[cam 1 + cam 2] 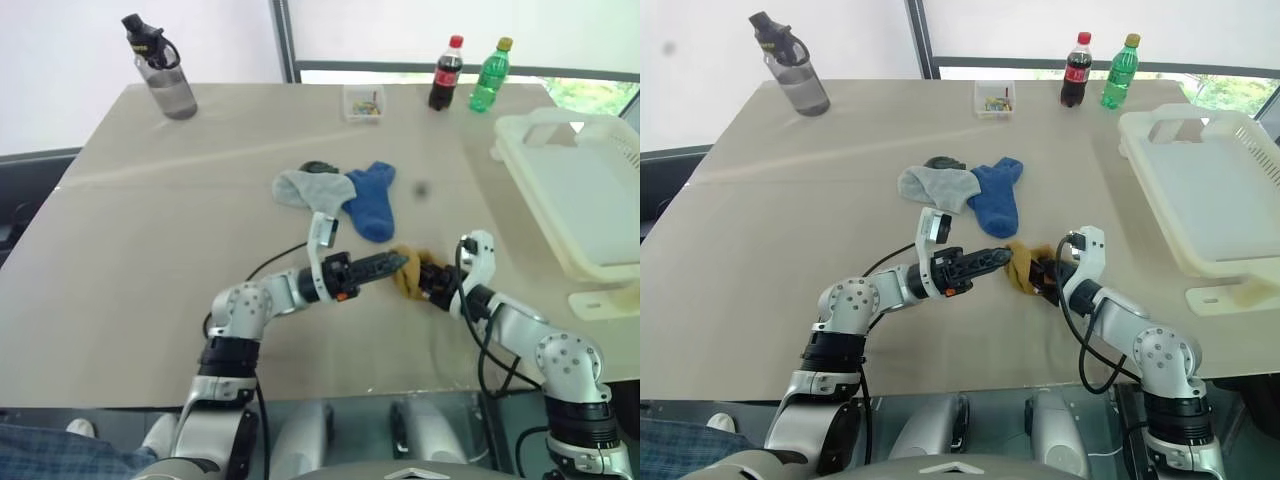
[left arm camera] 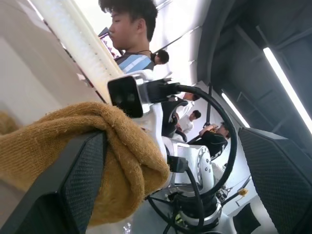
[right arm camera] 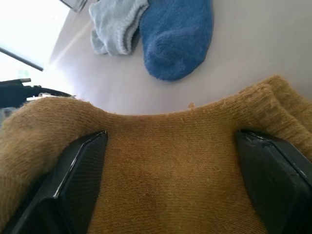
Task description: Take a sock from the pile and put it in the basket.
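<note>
- The mustard sock [image 1: 408, 274] hangs between the two grippers, above the near part of the table [image 1: 150, 220], in front of the pile.
- Left gripper [image 1: 396, 264]: fingers spread wide apart; one finger [image 2: 73, 185] has the sock draped over it, no clamp visible.
- Right gripper [image 1: 430, 283]: fingers stand wide apart with the sock lying across the gap between them; not pinched.
- Remaining pile: grey sock [image 1: 312, 188] and blue sock [image 1: 372, 203] lying touching at mid-table, dark fabric just behind the grey one.
- Basket [image 1: 575, 190] sits at the table's right edge, well apart from the sock.
</note>
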Robot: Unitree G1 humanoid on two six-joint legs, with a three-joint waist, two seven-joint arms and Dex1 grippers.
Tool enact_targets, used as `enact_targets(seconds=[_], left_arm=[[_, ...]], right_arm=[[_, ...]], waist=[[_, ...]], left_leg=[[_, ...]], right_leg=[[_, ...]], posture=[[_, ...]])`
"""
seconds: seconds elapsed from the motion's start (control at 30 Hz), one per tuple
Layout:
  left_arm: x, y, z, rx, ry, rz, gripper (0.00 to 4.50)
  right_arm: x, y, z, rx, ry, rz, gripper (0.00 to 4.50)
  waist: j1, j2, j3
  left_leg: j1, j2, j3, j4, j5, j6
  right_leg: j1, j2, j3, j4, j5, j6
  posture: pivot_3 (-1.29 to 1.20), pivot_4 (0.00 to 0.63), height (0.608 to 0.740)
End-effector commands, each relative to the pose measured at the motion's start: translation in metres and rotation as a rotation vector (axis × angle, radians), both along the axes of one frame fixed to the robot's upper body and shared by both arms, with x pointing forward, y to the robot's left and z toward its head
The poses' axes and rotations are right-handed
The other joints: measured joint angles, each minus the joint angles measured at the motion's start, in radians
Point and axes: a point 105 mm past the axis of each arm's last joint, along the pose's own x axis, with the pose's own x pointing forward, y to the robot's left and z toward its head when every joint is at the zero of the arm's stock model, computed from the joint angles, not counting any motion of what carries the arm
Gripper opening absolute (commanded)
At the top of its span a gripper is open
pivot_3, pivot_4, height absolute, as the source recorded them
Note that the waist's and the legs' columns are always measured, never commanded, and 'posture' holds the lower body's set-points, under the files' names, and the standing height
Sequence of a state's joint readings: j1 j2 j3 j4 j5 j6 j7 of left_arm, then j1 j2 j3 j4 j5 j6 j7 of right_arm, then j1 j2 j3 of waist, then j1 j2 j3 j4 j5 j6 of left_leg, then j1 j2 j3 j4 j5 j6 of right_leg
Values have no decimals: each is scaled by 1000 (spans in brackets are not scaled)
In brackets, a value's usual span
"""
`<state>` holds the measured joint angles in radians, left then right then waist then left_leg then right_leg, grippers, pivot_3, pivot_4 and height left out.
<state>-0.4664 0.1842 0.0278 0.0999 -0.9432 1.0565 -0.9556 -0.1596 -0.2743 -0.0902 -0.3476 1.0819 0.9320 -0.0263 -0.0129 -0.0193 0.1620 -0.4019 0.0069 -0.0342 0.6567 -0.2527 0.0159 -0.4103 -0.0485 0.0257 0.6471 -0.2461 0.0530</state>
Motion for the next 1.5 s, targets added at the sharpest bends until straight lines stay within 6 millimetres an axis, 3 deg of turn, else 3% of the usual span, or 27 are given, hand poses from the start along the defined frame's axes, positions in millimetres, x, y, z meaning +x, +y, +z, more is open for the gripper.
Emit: enact_targets(seconds=[0.03, 0.27, 0.33, 0.5, 0.77, 0.93, 1.27, 1.5], left_arm=[[-6, -2, 1, -14, -3, -29, 4500], [-6, 0, 1, -14, -3, -22, 4500], [-7, -1, 1, -14, -3, -23, 4500], [-6, -1, 0, -14, -2, -23, 4500], [-6, -3, 0, -11, -2, -25, 4500], [-5, -4, -1, -7, -2, -25, 4500], [4, -14, -12, 58, 19, 15, 4500], [8, -21, -19, 82, 25, 20, 4500]], right_arm=[[0, -6, -12, 8, 51, -31, 4364], [-3, -3, -20, 47, 102, -23, 4364], [-2, -4, -20, 64, 117, -31, 3817], [-3, -4, -22, 66, 138, -27, 1698], [-3, -4, -24, 92, 161, -41, 1698], [-3, -5, -22, 107, 163, -59, 73], [-1, -4, -25, 136, 182, -84, 73], [5, -6, -11, 325, 189, -151, 73]], waist=[[-1, 0, 0], [-1, 0, 0], [-1, 0, 0], [-2, 0, 0], [-3, 0, 0], [-4, 0, 0], [-3, 0, 0], [-5, 0, 0]], left_leg=[[0, 0, 0, -1, 0, 0], [1, 0, 0, -4, 0, 0], [1, 1, 0, -4, 0, 0], [1, 0, 0, -5, 0, 0], [1, 0, 0, -7, 0, 0], [1, 0, 0, -7, 0, 0], [1, 0, 0, -6, 0, 0], [2, 0, 0, -6, 0, 0]], right_leg=[[0, 0, 0, -1, 0, 0], [0, 0, 0, -2, 0, 0], [0, 0, 0, -2, 0, 0], [0, 0, 0, -2, 2, -4], [-1, 1, 0, -3, 2, -4], [0, 1, 0, -3, 2, -4], [0, 1, 0, -3, 3, -4], [0, 2, 0, -3, 3, -4]], posture=[[0, 150, 740], [0, 150, 740], [0, 150, 740], [0, 150, 740], [0, 150, 740], [0, 150, 740], [0, 150, 740], [0, 150, 740]])
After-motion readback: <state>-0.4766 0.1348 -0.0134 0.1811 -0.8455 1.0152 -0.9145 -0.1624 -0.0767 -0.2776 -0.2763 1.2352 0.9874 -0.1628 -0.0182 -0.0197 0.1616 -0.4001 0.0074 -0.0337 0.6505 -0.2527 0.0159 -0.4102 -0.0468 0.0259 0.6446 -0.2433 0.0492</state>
